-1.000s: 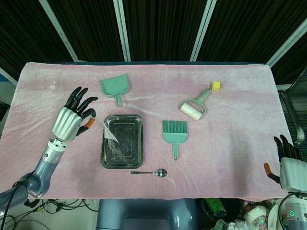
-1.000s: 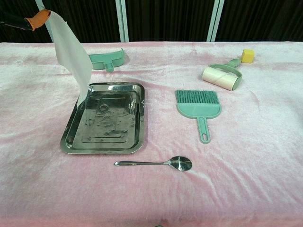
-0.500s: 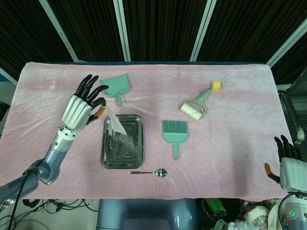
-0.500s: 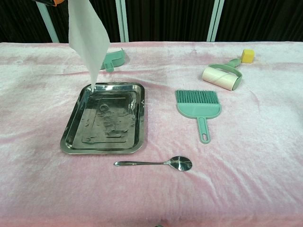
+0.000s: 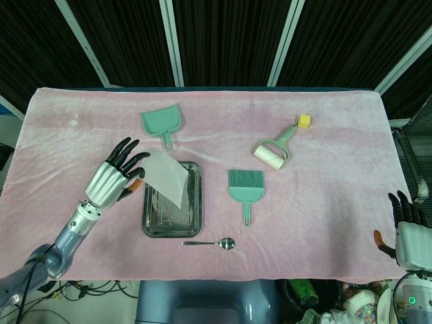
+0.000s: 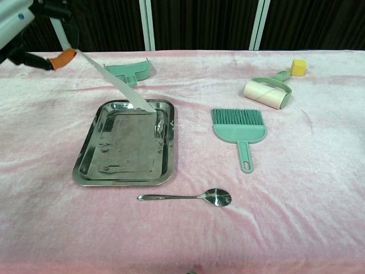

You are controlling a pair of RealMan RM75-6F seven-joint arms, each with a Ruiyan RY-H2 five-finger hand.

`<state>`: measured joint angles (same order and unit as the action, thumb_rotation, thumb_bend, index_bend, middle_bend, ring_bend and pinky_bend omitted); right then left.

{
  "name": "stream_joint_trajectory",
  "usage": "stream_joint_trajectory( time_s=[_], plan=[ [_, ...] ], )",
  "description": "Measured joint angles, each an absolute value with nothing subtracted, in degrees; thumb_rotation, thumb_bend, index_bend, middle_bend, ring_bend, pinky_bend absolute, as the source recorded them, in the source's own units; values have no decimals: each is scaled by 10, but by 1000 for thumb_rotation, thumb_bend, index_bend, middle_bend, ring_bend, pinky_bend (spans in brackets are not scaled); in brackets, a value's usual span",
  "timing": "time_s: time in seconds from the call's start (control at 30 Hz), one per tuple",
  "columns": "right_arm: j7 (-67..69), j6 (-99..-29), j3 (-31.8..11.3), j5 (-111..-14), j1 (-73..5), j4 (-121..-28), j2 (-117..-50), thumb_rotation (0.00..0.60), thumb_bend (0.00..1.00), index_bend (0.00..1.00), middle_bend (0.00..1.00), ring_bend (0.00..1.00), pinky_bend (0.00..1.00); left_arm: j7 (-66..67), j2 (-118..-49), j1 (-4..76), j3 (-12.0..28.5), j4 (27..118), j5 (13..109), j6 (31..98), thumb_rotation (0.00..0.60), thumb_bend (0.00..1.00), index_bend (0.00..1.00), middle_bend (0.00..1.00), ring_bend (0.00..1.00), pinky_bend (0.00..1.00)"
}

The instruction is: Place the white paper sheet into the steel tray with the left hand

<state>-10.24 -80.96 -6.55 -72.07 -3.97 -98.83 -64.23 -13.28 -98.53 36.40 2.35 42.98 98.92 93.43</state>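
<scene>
My left hand [image 5: 116, 177] hovers just left of the steel tray [image 5: 194, 214] and pinches one edge of the white paper sheet [image 5: 165, 177] between thumb and finger. The sheet slopes down to the right over the tray, its low end near the tray's far right part. From the chest camera the sheet [image 6: 111, 81] shows almost edge-on, running from the left hand [image 6: 31, 34] at top left down toward the tray [image 6: 85, 156]. At the bottom right corner of the head view my right hand [image 5: 407, 233] hangs off the table, empty, fingers apart.
A green dustpan [image 5: 163, 123] lies beyond the tray. A green brush [image 5: 246, 187] lies to its right, with a lint roller [image 5: 275, 150] and a yellow block [image 5: 304, 121] further back. A spoon [image 5: 210, 242] lies in front of the tray.
My left hand has come down and back toward the table's near side. The sheet, hanging almost straight down before, now lies slanted low over the tray.
</scene>
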Motion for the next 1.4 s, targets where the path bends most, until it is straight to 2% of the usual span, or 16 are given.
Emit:
stream_joint_trajectory(
  time_s=[0.17,0.5,1.07,1.4],
  plan=[
    [-103,-810,-65,-721,-40,-989,-642,600,278,66,20,115,142,-132,-983,311,-25,437,994,925,600,524,646,269,0,81],
    [-103,-810,-64,-722,-39,-989,-642,600,278,66,19,115,142,-54,-955,261,-54,525,976,876,600,519,644,270,0,78],
    [-98,-811,-63,-724,-39,-989,-640,600,279,66,20,115,142,145,-895,256,-31,812,864,719,600,498,636,262,0,29],
    [-99,-813,-64,-723,-38,-990,-640,600,278,66,19,115,142,255,-885,271,6,884,771,656,600,485,623,250,0,15]
  ],
)
